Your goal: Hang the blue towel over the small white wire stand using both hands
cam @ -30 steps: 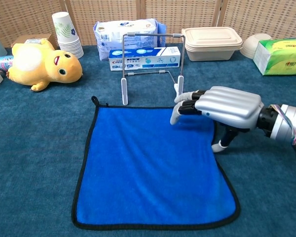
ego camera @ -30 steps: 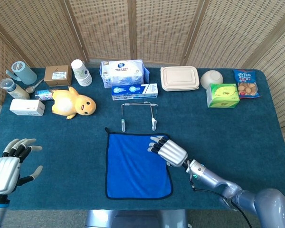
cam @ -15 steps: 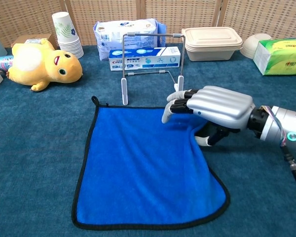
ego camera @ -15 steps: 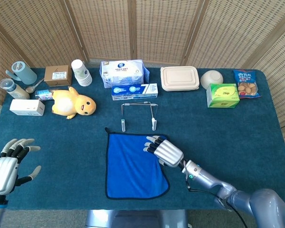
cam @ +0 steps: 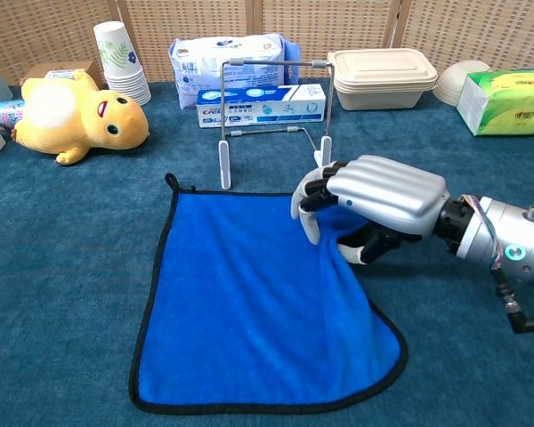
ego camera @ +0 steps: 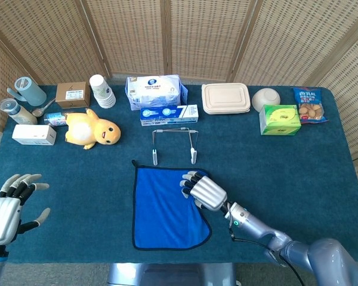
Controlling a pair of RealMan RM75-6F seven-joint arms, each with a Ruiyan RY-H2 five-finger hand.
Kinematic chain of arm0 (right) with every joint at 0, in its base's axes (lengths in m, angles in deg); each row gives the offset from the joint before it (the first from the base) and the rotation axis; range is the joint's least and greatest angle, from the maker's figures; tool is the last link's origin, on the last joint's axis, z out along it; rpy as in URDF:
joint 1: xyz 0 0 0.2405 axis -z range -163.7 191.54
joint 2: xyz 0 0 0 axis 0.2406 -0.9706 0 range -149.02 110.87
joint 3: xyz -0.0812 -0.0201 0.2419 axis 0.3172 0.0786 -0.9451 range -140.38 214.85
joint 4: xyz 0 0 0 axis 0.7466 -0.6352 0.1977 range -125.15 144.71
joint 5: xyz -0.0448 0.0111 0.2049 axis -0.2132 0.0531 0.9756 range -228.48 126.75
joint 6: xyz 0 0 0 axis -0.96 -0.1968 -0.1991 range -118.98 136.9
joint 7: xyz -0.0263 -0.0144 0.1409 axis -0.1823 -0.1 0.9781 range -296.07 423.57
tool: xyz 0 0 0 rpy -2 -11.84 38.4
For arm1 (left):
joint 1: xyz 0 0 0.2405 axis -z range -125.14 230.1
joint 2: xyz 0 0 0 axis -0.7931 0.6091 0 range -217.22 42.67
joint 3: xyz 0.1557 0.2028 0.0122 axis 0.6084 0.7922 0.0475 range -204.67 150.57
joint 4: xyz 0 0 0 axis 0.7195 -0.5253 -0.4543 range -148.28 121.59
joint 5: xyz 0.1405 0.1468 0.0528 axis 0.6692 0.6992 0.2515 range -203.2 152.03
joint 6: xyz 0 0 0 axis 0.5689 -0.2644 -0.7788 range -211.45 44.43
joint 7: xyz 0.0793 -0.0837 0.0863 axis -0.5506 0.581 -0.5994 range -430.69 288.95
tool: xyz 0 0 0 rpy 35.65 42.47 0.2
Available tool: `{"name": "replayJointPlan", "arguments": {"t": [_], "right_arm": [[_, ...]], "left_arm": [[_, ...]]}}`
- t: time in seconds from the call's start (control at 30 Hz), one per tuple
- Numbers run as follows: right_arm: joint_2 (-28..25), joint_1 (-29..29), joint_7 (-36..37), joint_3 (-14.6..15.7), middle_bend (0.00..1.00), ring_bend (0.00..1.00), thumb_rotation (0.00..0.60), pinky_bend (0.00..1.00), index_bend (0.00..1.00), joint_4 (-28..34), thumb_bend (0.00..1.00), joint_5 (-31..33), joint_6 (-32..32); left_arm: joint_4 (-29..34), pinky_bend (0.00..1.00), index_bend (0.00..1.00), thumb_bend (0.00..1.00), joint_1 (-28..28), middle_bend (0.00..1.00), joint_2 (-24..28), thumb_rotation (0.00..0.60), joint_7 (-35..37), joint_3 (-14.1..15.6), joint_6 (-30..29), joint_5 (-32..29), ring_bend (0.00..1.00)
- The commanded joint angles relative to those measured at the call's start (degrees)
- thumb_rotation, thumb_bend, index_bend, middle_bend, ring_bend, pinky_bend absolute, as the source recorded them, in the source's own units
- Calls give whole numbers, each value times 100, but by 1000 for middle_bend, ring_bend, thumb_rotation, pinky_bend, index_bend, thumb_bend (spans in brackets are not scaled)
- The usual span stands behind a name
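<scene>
The blue towel (ego camera: pixel 164 208) (cam: pixel 249 311) lies on the table just in front of the white wire stand (ego camera: pixel 174 143) (cam: pixel 271 120). My right hand (ego camera: pixel 204 190) (cam: pixel 374 200) sits on the towel's far right corner. Its fingers curl down over the cloth with the thumb under the edge, and that edge is bunched and pulled inward. My left hand (ego camera: pixel 9 208) hovers at the table's near left, fingers spread, holding nothing, far from the towel. It does not appear in the chest view.
A yellow plush duck (ego camera: pixel 92 130) (cam: pixel 67 111), paper cups (ego camera: pixel 101 90), a tissue pack (ego camera: pixel 156 90), a blue box (ego camera: pixel 169 114), a lidded container (ego camera: pixel 226 98), a bowl (ego camera: pixel 265 98) and a green box (ego camera: pixel 279 119) line the far side behind the stand.
My right hand has slid left and closed on the towel's right corner, dragging that edge inward so the towel narrows. The left hand has stayed almost still.
</scene>
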Motion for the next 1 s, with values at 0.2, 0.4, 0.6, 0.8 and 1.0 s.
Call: {"name": "replayJointPlan", "arguments": {"t": [0.2, 0.4, 0.6, 0.8, 1.0], "right_arm": [[93, 33, 54, -18, 362, 253, 600, 254, 617, -56, 364, 28, 106], [129, 64, 93, -13, 372, 265, 600, 255, 654, -98, 359, 59, 137], [139, 99, 131, -2, 372, 265, 600, 255, 667, -103, 351, 82, 176], [108, 134, 129, 3, 374, 265, 600, 255, 675, -58, 351, 99, 220], [100, 141, 112, -2, 375, 265, 600, 255, 676, -7, 351, 111, 227]], "left_arm": [[-199, 107, 324, 369, 69, 232, -3, 600, -253, 7, 87, 91, 186], [-637, 121, 332, 369, 299, 248, -28, 600, -427, 12, 288, 437, 186], [-1168, 152, 352, 370, 616, 238, -222, 600, -128, 21, 505, 831, 148], [-1740, 139, 364, 367, 1001, 228, -521, 600, 210, 49, 854, 1097, 138], [-2238, 119, 371, 358, 1396, 207, -877, 600, 409, 131, 1198, 1406, 126]]}}
